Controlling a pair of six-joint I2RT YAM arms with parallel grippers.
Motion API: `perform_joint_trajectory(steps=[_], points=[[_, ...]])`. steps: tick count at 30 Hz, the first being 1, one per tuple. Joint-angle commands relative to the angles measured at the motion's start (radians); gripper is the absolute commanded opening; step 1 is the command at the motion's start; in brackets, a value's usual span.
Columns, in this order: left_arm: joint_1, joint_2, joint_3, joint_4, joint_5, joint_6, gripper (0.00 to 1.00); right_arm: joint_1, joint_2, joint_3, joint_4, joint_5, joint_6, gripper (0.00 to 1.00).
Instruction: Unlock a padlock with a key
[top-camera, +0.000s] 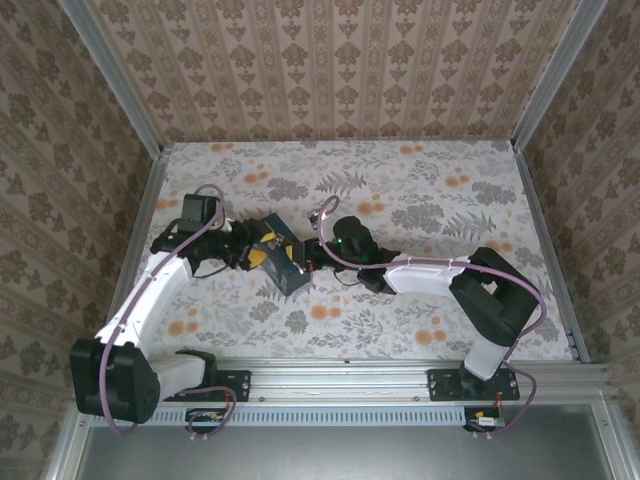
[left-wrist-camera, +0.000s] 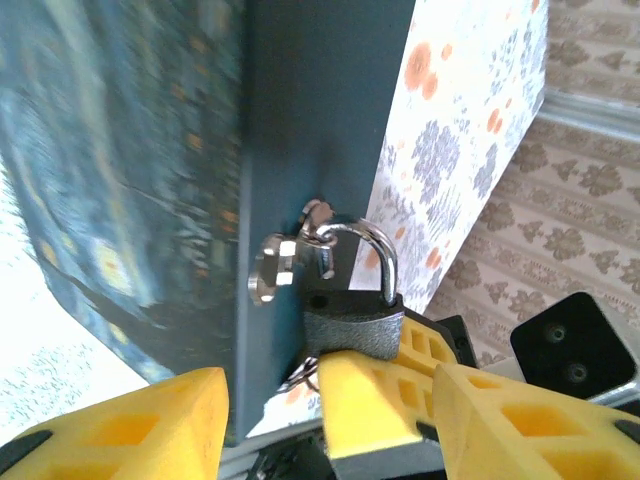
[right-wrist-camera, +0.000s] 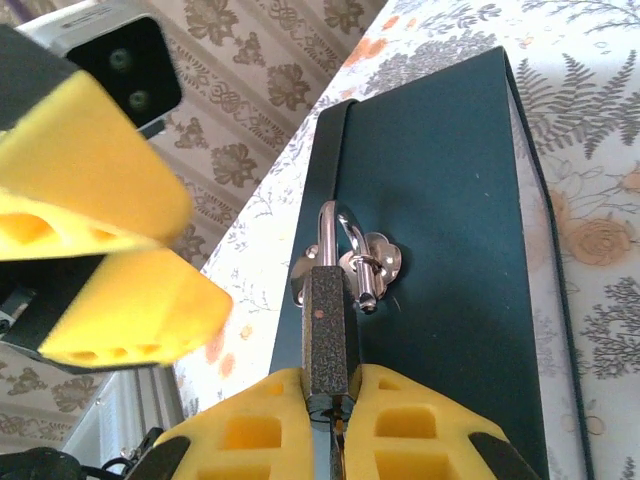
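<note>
Dark padlock (right-wrist-camera: 325, 330) on blue box (right-wrist-camera: 450, 200) clasp (right-wrist-camera: 380, 258)

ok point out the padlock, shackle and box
padlock (right-wrist-camera: 326, 330), right wrist view, on its dark body
shackle (left-wrist-camera: 388, 275), left wrist view, on its straight leg
box (right-wrist-camera: 450, 200), right wrist view, on its plain dark side

Floral tabletop (top-camera: 420, 200) in view, a pale surface busy with grey leaves and orange blooms. Metal rails (top-camera: 400, 372) run along its left, right and near edges. One thing is resting on it: a dark-blue box (top-camera: 287, 275) with a swirling painted print. It's left of centre, about midway between the far and near edges, and turned at an angle to both.
</note>
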Motion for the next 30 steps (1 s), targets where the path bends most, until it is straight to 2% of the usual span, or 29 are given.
perform_joint_trajectory(steps=[1, 5, 10, 15, 19, 23, 27, 30], points=[[0.027, -0.013, 0.000, -0.056, -0.034, 0.115, 0.54, -0.021, -0.025, 0.030, -0.017, -0.035, 0.008, 0.02], [0.032, 0.046, 0.053, -0.087, -0.157, 0.295, 0.54, -0.055, 0.008, 0.029, 0.064, -0.106, 0.116, 0.00], [0.028, 0.114, 0.117, -0.040, -0.369, 0.442, 0.55, -0.069, 0.052, 0.060, 0.111, -0.186, 0.185, 0.00], [0.019, 0.161, 0.155, 0.042, -0.381, 0.522, 0.56, -0.079, 0.078, 0.088, 0.158, -0.285, 0.247, 0.00], [0.016, 0.186, 0.146, 0.136, -0.357, 0.536, 0.55, -0.095, 0.116, 0.120, 0.233, -0.354, 0.404, 0.00], [0.010, 0.240, 0.153, 0.150, -0.386, 0.573, 0.52, -0.099, 0.137, 0.142, 0.257, -0.340, 0.543, 0.00], [0.012, 0.280, 0.149, 0.170, -0.404, 0.587, 0.50, -0.099, 0.177, 0.155, 0.361, -0.314, 0.744, 0.00], [0.011, 0.303, 0.155, 0.172, -0.392, 0.587, 0.48, -0.096, 0.185, 0.154, 0.391, -0.280, 0.812, 0.00]])
